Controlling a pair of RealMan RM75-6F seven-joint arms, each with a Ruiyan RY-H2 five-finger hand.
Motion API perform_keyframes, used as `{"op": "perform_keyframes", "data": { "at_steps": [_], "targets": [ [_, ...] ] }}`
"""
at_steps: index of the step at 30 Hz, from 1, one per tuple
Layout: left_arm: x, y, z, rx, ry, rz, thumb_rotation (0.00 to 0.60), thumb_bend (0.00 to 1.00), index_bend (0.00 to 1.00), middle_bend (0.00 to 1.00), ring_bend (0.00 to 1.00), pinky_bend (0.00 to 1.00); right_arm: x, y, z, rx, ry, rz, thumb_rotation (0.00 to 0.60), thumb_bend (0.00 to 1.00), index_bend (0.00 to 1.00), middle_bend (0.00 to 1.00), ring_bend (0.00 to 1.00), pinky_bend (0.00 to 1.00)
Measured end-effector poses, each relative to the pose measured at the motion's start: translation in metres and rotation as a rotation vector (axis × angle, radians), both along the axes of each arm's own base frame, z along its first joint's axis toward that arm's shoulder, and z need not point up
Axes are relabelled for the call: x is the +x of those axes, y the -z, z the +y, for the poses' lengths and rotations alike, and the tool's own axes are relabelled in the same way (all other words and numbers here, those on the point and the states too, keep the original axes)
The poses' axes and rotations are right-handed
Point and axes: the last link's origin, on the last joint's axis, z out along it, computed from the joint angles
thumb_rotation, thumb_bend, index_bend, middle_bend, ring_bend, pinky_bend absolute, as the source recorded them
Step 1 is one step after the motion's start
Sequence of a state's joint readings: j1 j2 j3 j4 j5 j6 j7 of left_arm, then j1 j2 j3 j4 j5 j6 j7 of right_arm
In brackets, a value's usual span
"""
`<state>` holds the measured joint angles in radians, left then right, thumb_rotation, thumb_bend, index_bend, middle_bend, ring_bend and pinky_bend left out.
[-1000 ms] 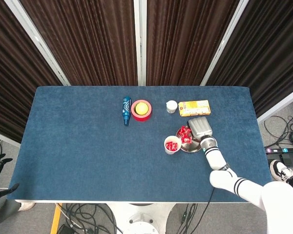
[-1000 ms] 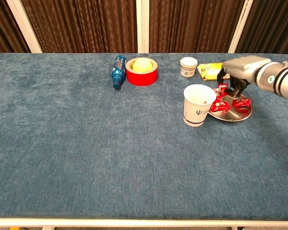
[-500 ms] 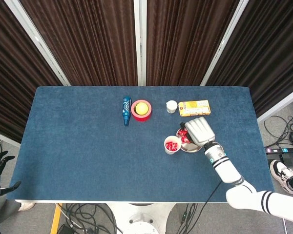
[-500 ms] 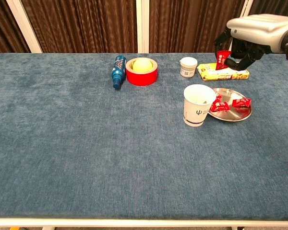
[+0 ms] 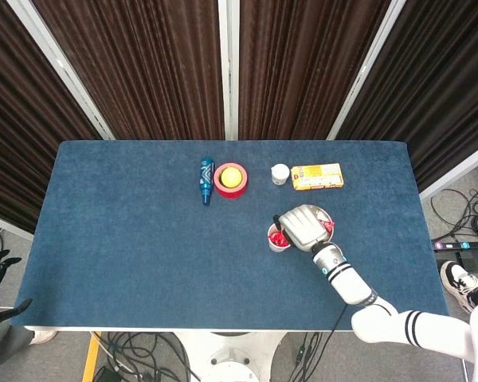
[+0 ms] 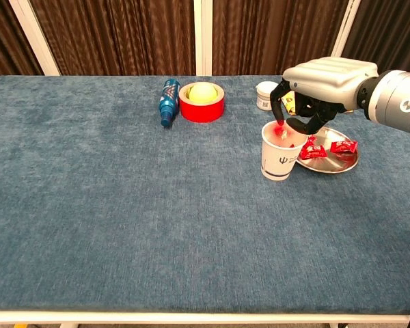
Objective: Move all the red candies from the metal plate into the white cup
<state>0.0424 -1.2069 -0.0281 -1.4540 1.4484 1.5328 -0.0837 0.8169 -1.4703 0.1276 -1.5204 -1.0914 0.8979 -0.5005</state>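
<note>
Right hand (image 6: 307, 113) pinches a red candy (image 6: 282, 128) over the white cup (image 6: 281, 150) at centre right, while two candies (image 6: 326, 147) wait on the metal plate (image 6: 335, 164).

Light even and bright in both views, coming from overhead. Shadows soft and short; my right hand (image 6: 314, 92) throws only a faint one onto the cup (image 6: 281, 150). Small glare on the plate (image 6: 336, 161). Surface (image 5: 143, 239) evenly lit, its nap sharp in the chest view. Curtains (image 5: 143, 64) dark. No motion blur except on the candy over the cup. Head view bends slightly toward its edges.
</note>
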Motion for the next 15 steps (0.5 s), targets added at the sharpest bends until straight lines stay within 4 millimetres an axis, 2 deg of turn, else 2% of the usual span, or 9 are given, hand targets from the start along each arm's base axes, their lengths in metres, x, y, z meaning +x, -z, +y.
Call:
{"op": "perform_keyframes", "data": {
  "at_steps": [6, 11, 15],
  "targets": [
    [0.000, 0.000, 0.000, 0.001, 0.004, -0.002, 0.600, 0.00, 0.30, 0.24, 0.14, 0.18, -0.001, -0.009, 0.000, -0.030, 0.007, -0.023, 0.600, 0.14, 0.35, 1.00, 0.99, 1.00],
    [0.000, 0.000, 0.001, 0.001, 0.008, -0.002, 0.600, 0.00, 0.30, 0.24, 0.14, 0.18, -0.009, -0.026, -0.009, -0.093, 0.052, -0.047, 0.600, 0.12, 0.35, 1.00, 0.99, 1.00],
    [0.001, 0.002, 0.002, -0.003, 0.011, -0.006, 0.600, 0.00, 0.30, 0.24, 0.14, 0.18, -0.030, -0.031, -0.019, -0.114, 0.125, -0.008, 0.600, 0.10, 0.37, 1.00, 0.99, 1.00]
  ]
}}
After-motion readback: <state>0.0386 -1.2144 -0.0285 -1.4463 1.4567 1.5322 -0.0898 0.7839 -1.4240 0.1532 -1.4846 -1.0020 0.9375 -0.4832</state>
